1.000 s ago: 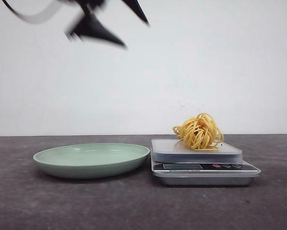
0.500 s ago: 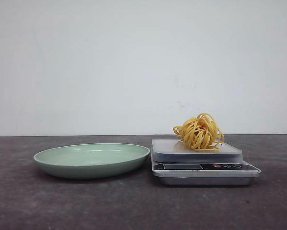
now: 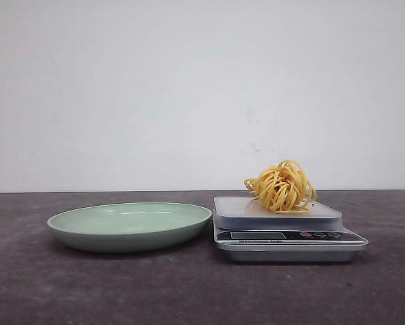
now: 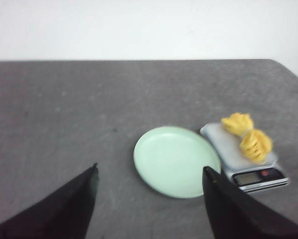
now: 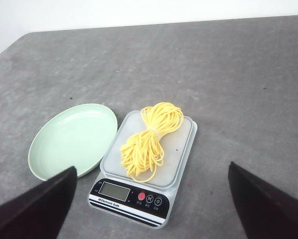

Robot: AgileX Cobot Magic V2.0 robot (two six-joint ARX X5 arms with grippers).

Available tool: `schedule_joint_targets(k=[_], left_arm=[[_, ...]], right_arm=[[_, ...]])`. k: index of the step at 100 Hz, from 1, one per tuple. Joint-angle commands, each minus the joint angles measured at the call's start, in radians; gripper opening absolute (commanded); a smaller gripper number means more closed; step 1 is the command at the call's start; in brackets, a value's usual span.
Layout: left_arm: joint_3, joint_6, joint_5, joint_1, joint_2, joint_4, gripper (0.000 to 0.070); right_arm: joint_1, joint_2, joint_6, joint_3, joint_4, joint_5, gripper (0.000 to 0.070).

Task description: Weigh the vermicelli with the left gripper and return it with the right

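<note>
The vermicelli, a yellow nest of thin strands, rests on the platform of a silver digital scale. It shows in the right wrist view as vermicelli on the scale, and in the left wrist view as vermicelli on the scale. My left gripper is open, high above the table, nothing between its fingers. My right gripper is open too, high up and short of the scale. Neither gripper appears in the front view.
A pale green plate lies empty just left of the scale, also seen as plate and plate. Everything stands on a dark grey table with a white wall behind.
Earlier a blurred black arm showed at the top left of the front view; it has since left that view. The vermicelli, scale and plate have not moved.
</note>
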Motion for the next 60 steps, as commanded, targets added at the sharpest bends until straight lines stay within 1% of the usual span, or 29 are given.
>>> schedule_joint_targets(k=[1, 21, 29, 48, 60], left_arm=[[-0.024, -0.016, -0.019, -0.003, -0.024, 0.007, 0.0387], [-0.055, -0.011, -0.026, -0.003, -0.045, 0.011, 0.0388], [-0.055, -0.009, -0.026, -0.003, -0.045, 0.019, 0.0388], [-0.055, -0.009, -0.026, -0.003, -0.045, 0.027, 0.0388], [-0.056, -0.010, -0.025, -0.003, -0.045, 0.019, 0.0388]], right_arm=[[0.004, 0.006, -0.007, 0.018, 0.005, 0.000, 0.0615], [0.005, 0.006, -0.006, 0.018, 0.000, 0.000, 0.0615], [0.008, 0.011, 0.007, 0.018, 0.003, 0.000, 0.0615], [0.066, 0.110, 0.021, 0.042, 0.048, 0.003, 0.0615], [0.135, 0.218, 0.055, 0.112, 0.078, 0.051, 0.0615]])
